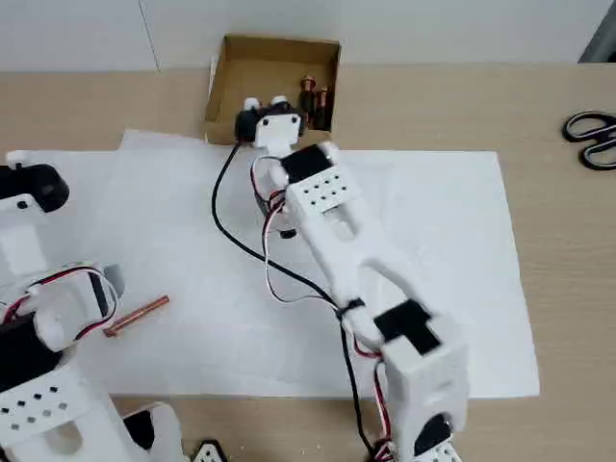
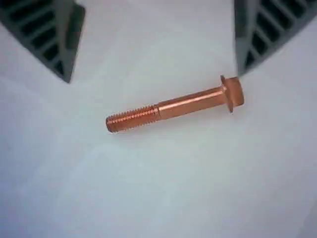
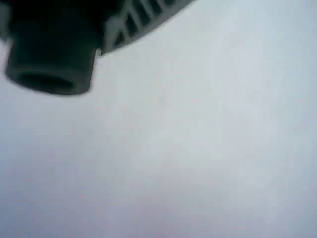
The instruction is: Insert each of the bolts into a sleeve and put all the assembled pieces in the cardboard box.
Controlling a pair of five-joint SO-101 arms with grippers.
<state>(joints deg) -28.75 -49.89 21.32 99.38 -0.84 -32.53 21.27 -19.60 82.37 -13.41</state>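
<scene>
Arms of white plastic with black motors work over a white paper sheet [image 1: 452, 269] spread on a pale wooden table [image 1: 539, 106]. The left arm [image 1: 38, 385] sits folded low at the lower left of the high view. Its left gripper [image 2: 153, 74] points down, dark ribbed fingers [image 2: 49, 34] spread wide apart and holding nothing. Between them a copper bolt [image 2: 173, 105] lies flat on the paper, with a smooth shank, a threaded end and a flanged head just beside one fingertip. The right arm [image 1: 356, 250] stretches across the sheet toward the cardboard box [image 1: 260, 82]. The right gripper [image 3: 94, 47] is clamped on a matte black sleeve [image 3: 49, 67], a short hollow cylinder. Copper-coloured assembled pieces [image 1: 315, 99] rest inside the box by its right wall. Black-handled scissors [image 1: 592, 135] lie at the table's right edge.
</scene>
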